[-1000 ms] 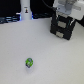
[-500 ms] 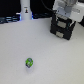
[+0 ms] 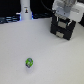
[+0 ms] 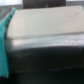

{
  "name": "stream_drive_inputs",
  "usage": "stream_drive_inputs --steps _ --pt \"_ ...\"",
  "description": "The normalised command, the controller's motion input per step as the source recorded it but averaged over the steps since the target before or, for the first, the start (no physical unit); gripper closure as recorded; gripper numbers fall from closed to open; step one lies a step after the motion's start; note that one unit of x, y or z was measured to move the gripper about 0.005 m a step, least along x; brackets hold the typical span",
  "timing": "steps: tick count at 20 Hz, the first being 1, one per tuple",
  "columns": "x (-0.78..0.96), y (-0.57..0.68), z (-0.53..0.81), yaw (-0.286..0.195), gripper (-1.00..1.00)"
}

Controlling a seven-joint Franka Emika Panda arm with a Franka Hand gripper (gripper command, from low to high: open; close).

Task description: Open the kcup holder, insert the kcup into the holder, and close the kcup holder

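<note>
The kcup [image 3: 29,62] is a tiny green pod with blue and white marks, lying alone on the white table toward the front. The kcup holder [image 3: 63,28] is a black boxy unit at the exterior view's far right, and its front looks shut. My gripper [image 3: 65,19] hangs directly over the holder's top, far from the pod. Its fingers are too blurred to tell open from shut. The wrist view is blurred: a pale flat surface [image 4: 45,22] above a dark front [image 4: 47,60], very close. No fingers show there.
The white cylindrical robot base [image 3: 25,9] stands at the back of the table [image 3: 55,62], to the exterior view's left of the holder. A teal patch [image 4: 4,35] fills one edge of the wrist view. Dark clutter lines the back.
</note>
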Motion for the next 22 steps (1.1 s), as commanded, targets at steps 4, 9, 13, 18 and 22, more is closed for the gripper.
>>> stream_drive_inputs --steps 4,9,13,18,22 --pt "0.55 -0.26 0.33 -0.02 1.0" --pt "0.78 -0.39 0.36 -0.035 1.0" --pt "0.86 -0.41 0.27 -0.039 1.0" --pt "0.9 -0.41 0.17 -0.042 1.0" --pt "0.88 -0.47 0.27 -0.042 1.0"
